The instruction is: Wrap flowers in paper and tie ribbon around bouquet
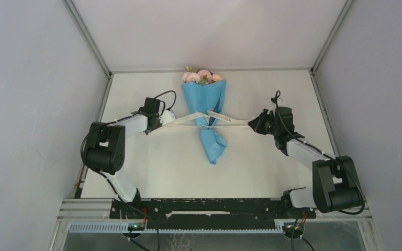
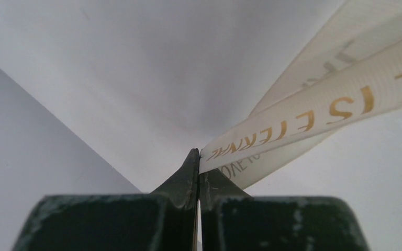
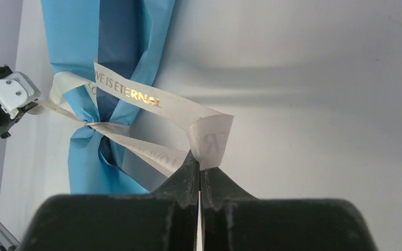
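Far centre: bouquet (image 1: 205, 104) lying flat, ribbon (image 1: 225, 119) round its waist | L gripper (image 2: 198, 157) + R gripper (image 3: 200, 162) both pinched tight on its ends | ribbon's limp n slick imo, I'd hold near tips

Three views. The top external camera sits high, above and behind the arm bases, facing down and forward. It takes in the whole table (image 1: 146, 172) from near edge to far edge, with the bouquet (image 1: 205, 99) small near the middle of the far edge. The left wrist camera looks out past the left gripper (image 2: 198, 155), extremely close to the ribbon (image 2: 314, 112), with only pale blank surfaces beyond. The right wrist camera looks past the right gripper (image 3: 200, 159) leftward across the table, close to the bouquet's tied waist. All three views share the ribbon. The top and right wrist views also share the bouquet, the table and the left gripper.
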You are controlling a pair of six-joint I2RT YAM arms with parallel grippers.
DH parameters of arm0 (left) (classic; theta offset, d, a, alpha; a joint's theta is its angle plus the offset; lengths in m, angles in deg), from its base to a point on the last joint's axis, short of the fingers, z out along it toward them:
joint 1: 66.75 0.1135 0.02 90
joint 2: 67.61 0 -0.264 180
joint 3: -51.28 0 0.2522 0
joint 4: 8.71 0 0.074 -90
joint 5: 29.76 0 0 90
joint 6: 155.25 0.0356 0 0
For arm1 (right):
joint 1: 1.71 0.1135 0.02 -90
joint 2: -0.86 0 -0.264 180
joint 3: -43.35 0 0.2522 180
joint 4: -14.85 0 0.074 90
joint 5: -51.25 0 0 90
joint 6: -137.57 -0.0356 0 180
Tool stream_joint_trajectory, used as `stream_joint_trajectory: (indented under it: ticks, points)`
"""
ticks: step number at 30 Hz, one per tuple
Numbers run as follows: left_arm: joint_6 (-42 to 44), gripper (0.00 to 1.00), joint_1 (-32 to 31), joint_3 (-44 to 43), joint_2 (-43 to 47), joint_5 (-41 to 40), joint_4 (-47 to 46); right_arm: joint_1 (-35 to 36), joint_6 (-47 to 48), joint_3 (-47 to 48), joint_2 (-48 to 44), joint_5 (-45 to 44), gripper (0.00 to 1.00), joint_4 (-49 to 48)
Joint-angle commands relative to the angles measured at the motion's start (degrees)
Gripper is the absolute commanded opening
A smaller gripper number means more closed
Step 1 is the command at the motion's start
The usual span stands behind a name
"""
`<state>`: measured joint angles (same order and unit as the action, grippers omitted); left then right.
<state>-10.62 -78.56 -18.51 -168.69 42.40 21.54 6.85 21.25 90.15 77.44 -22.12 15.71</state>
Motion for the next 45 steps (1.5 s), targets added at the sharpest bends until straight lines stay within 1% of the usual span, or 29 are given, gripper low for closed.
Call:
stream_joint_trajectory:
  ticks: [1,4,6,8,10,11,13,14,15,17,18,19,20,22,23,24,26,28,31,33,35,36,37,38,39,40,41,43,45]
  points:
    - [2.7,0.0,5.9,1.1,2.8,-9.9,-0.9,-3.8,1.1,0.4,-0.2,-5.8,0.0,-1.9]
    - [3.0,0.0,7.3,1.4,2.5,-10.5,-1.4,-2.4,2.0,0.4,-0.3,-4.1,0.0,-2.6]
    - [2.8,0.0,7.2,1.2,2.8,-10.1,0.0,4.3,6.1,2.0,-0.6,-5.5,0.0,-0.6]
    - [1.5,0.0,6.9,-0.1,3.5,-6.5,4.4,9.4,7.2,5.1,0.0,-5.3,0.0,4.2]
    - [0.4,0.0,6.2,-2.9,4.1,-0.3,13.2,12.6,5.5,5.8,0.2,-3.0,0.0,5.6]
    - [0.3,0.08,5.5,-4.3,4.5,3.7,17.9,14.1,4.8,6.3,0.3,-2.7,0.0,6.9]
    - [1.4,0.39,3.5,-6.1,5.7,10.8,29.0,17.7,4.5,7.5,1.1,-2.4,0.0,10.7]
    - [2.2,0.49,2.2,-6.8,6.5,14.1,32.8,19.5,4.7,8.0,1.6,-2.4,0.0,12.3]
    - [2.8,0.58,0.9,-7.9,7.4,16.7,36.6,21.1,4.8,8.5,2.2,-1.9,0.0,15.0]
    - [4.2,0.69,-0.8,-13.1,8.7,25.3,43.8,23.5,4.5,9.3,3.3,-1.2,0.0,18.3]
    - [4.7,0.75,-1.1,-16.8,8.4,29.8,47.4,24.5,4.3,9.3,3.7,-0.7,0.01,18.9]
    - [4.8,0.77,-1.1,-20.7,7.6,34.4,50.0,25.0,3.9,9.3,4.1,0.3,0.03,19.5]
    - [4.3,0.83,-1.1,-24.2,6.7,37.9,51.5,25.2,3.5,9.5,4.7,1.8,0.08,20.6]
    - [1.3,0.9,-1.1,-30.1,3.8,42.6,51.3,25.3,3.1,11.7,6.6,4.3,0.26,26.1]
    - [-0.5,0.97,-1.2,-32.8,2.2,43.8,50.5,25.2,3.0,13.8,7.9,4.3,0.36,31.0]
    - [-4.7,0.99,-1.4,-34.8,0.4,43.8,47.5,25.2,3.0,15.9,9.4,2.2,0.43,36.4]
    - [-13.1,1.0,-2.4,-38.1,-3.1,41.9,41.3,25.3,4.2,19.9,9.4,-3.7,0.54,46.2]
    - [-15.4,0.96,-3.6,-41.1,-6.3,42.8,40.7,25.5,5.6,22.6,7.0,-12.0,0.6,51.8]
    - [-14.6,0.95,-5.4,-43.1,-8.0,44.1,41.6,25.5,9.1,25.8,4.1,-22.8,0.66,53.3]
    - [-11.8,0.96,-6.4,-42.6,-7.2,43.7,42.7,25.5,11.6,28.7,5.4,-30.5,0.75,53.6]
    - [-7.8,0.98,-7.2,-41.1,-5.3,39.0,44.2,25.7,13.7,35.0,9.3,-37.9,0.77,55.9]
    - [-5.5,0.98,-7.7,-39.7,-3.9,35.1,44.9,25.7,15.0,37.1,11.0,-39.2,0.77,55.4]
    - [-3.3,0.98,-7.9,-38.4,-1.7,30.7,45.8,25.6,17.0,38.0,12.0,-37.0,0.76,53.0]
    - [-1.7,0.98,-7.7,-37.0,-0.2,28.2,47.0,25.4,19.6,37.9,12.3,-30.8,0.75,48.6]
    - [0.3,0.98,-7.0,-36.4,1.1,27.0,49.4,25.1,21.7,37.3,12.4,-18.6,0.73,42.3]
    - [1.8,0.98,-6.2,-36.7,1.7,26.5,53.0,25.0,23.9,36.6,12.8,-9.2,0.72,37.2]
    - [2.6,0.98,-5.3,-37.1,2.1,26.0,55.6,25.3,25.5,36.2,14.0,-3.1,0.71,33.0]
    - [2.2,0.98,-4.0,-35.7,3.4,20.7,56.9,25.7,26.2,36.3,16.3,1.4,0.71,27.5]
    - [0.8,0.98,-3.2,-32.1,4.6,11.4,54.6,24.8,26.2,36.3,18.8,4.0,0.71,22.8]
